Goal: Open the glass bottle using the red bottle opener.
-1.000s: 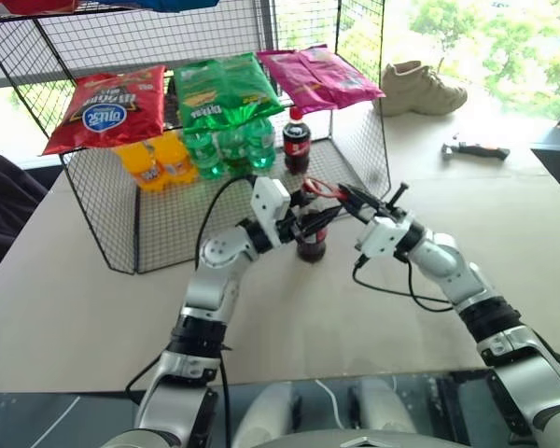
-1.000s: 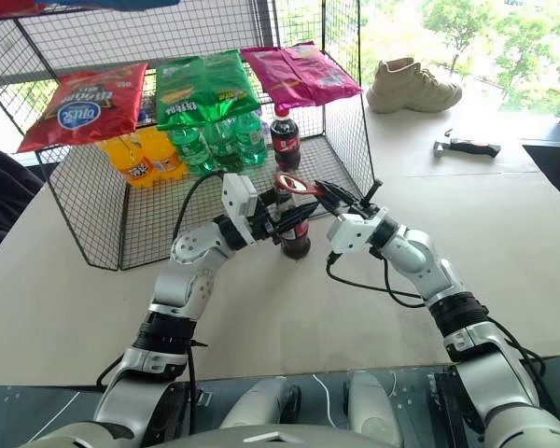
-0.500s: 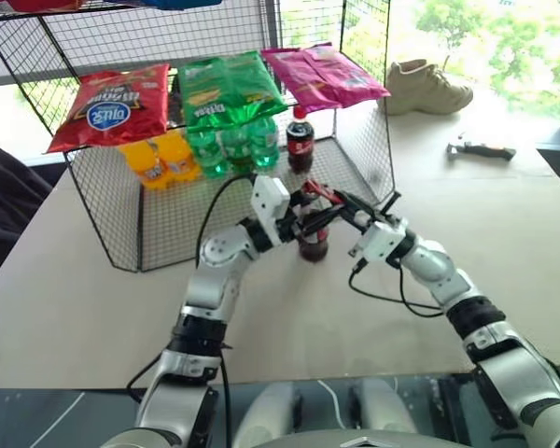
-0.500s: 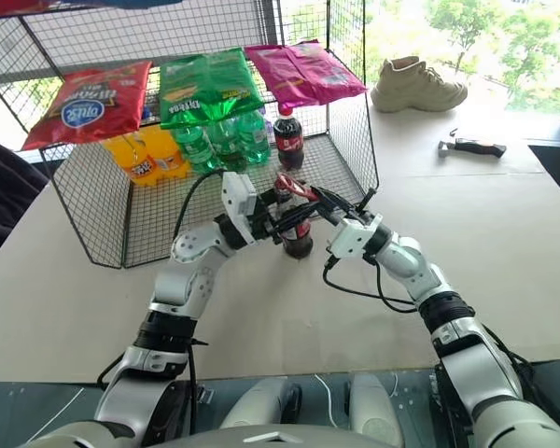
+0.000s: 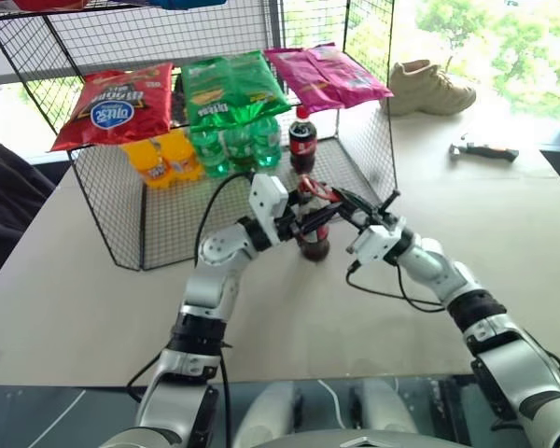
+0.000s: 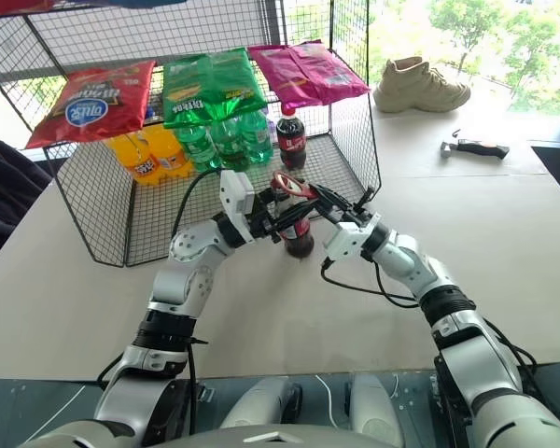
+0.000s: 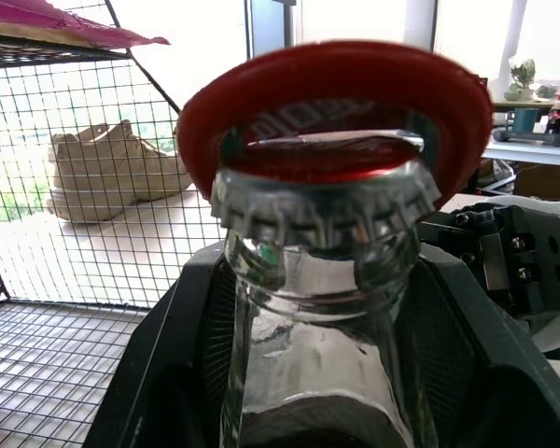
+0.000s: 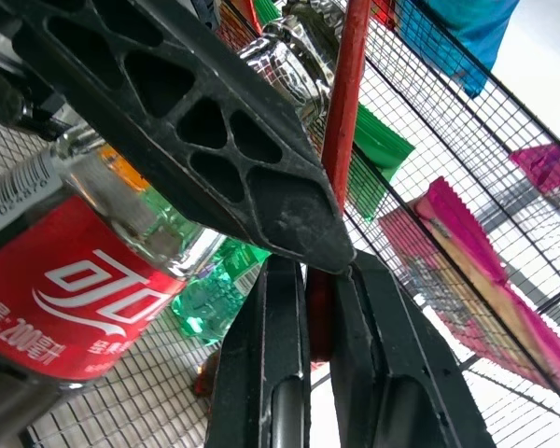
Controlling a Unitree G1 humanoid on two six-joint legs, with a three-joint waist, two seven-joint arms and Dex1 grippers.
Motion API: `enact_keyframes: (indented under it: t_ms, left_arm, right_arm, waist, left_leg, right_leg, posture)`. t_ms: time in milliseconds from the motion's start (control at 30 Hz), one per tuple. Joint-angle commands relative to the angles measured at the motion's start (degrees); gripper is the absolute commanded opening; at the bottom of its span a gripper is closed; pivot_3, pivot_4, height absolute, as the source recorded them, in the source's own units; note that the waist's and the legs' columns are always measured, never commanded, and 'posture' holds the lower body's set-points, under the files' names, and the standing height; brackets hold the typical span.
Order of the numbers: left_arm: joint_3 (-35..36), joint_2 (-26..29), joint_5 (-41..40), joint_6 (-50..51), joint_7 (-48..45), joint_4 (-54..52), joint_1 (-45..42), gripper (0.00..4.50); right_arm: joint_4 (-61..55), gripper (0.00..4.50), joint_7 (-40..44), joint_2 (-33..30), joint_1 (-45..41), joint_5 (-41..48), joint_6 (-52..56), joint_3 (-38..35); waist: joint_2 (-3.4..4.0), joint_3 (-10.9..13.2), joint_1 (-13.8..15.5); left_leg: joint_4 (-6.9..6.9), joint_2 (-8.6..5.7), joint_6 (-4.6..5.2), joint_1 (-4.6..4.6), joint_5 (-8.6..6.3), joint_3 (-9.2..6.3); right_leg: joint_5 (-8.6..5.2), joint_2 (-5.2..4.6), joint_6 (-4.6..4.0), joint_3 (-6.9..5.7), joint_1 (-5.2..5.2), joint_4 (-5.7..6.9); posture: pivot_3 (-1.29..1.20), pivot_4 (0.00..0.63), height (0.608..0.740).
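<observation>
Right end effector [image 6: 325, 200]: fingers pressed together on the thin handle of the red bottle opener [image 6: 292, 184]; reaching in from the right
Left end effector [image 6: 285, 220]: black fingers closed around the neck of the glass bottle [image 6: 297, 235]; reaching in from the left
Red bottle opener: oval ring head sits over the crown cap [image 7: 322, 203], its edge hooked at the cap's rim; cap still on
Glass bottle: upright on the surface [image 6: 541, 243], just in front of the wire rack [image 6: 350, 140]; dark liquid, red label
Close by: both end effectors meet at the bottle top, the left one's fingers crossing just under the opener's handle
Behind: plastic cola bottle [image 6: 290, 138] with a red cap inside the rack; green bottles [image 6: 226, 140] and orange bottles [image 6: 147, 156] beside it
Above those: red [image 6: 91, 103], green [image 6: 208, 85] and pink snack bags [image 6: 307, 73] lying on the rack's shelf
Far right on the surface: a beige shoe [image 6: 420, 84]; a small dark tool [image 6: 474, 147], well apart from the bottle
</observation>
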Motion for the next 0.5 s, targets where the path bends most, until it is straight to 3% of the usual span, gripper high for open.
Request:
enact_keyframes:
  t_ms: [33, 500]
  left_arm:
    - [-2.03, -1.16, 1.08, 0.71, 0.97, 0.89, -2.28, 2.09]
    - [-2.47, -2.06, 1.39, 0.34, 0.53, 2.36, -2.92, 2.09]
  right_arm:
    - [-1.51, 0.00, 2.00, -0.16, -0.13, -10.81, -1.27, 8.44]
    - [0.26, 0.00, -3.59, -7.91, -5.62, -15.84, -0.57, 7.84]
  waist:
    - [0.01, 0.01, 0.01]
    - [0.00, 0.06, 0.06]
  left_leg:
    - [0.00, 0.00, 0.00, 0.00, 0.00, 0.00]
    - [-0.01, -0.01, -0.01, -0.05, 0.01, 0.00]
  right_leg:
    - [0.00, 0.00, 0.00, 0.00, 0.00, 0.00]
    - [-0.01, -0.02, 0.00, -0.01, 0.00, -0.05]
  posture:
    - [0.00, 0.150, 0.732]
    - [0.00, 0.150, 0.732]
